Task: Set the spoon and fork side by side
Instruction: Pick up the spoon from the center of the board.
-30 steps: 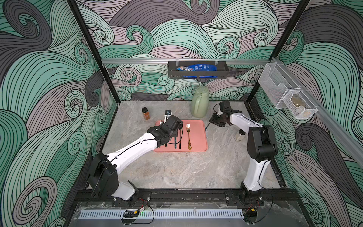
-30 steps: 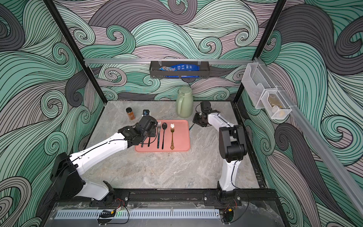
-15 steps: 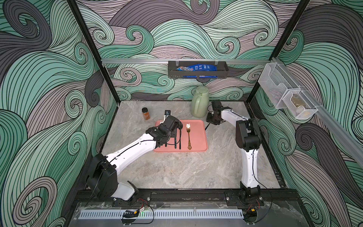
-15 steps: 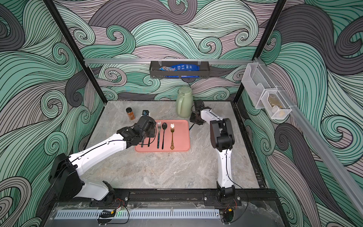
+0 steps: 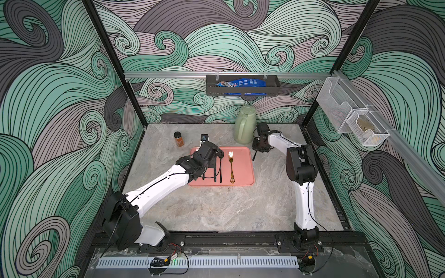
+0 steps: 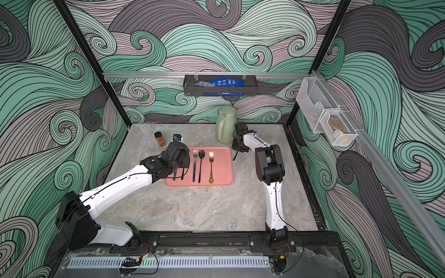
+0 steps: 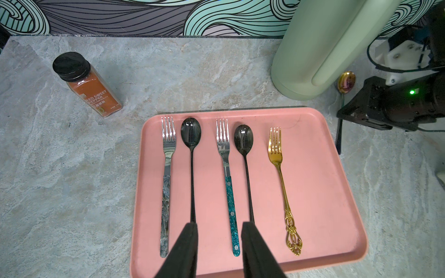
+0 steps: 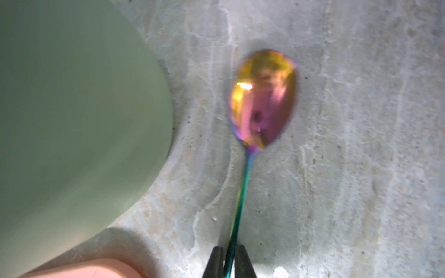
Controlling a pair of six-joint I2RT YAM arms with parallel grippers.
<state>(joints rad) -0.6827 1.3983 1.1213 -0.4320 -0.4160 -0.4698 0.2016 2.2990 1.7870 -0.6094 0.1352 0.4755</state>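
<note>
In both wrist views: spoon [image 8: 262, 96], seemingly gripped

Walls [image 5: 216, 36] printed with swirling waves in green, mauve and dark grey close the cell on three sides, with black posts [image 5: 108, 48] at the back corners. The floor is a grey marbled tabletop [image 5: 216, 211]. A metal rail [image 5: 168, 74] along the back wall carries a black basket [image 5: 209, 89] holding a blue packet [image 5: 243, 83]; white mesh bins [image 5: 337, 106] hang on the side rail [image 5: 407, 154].
</note>
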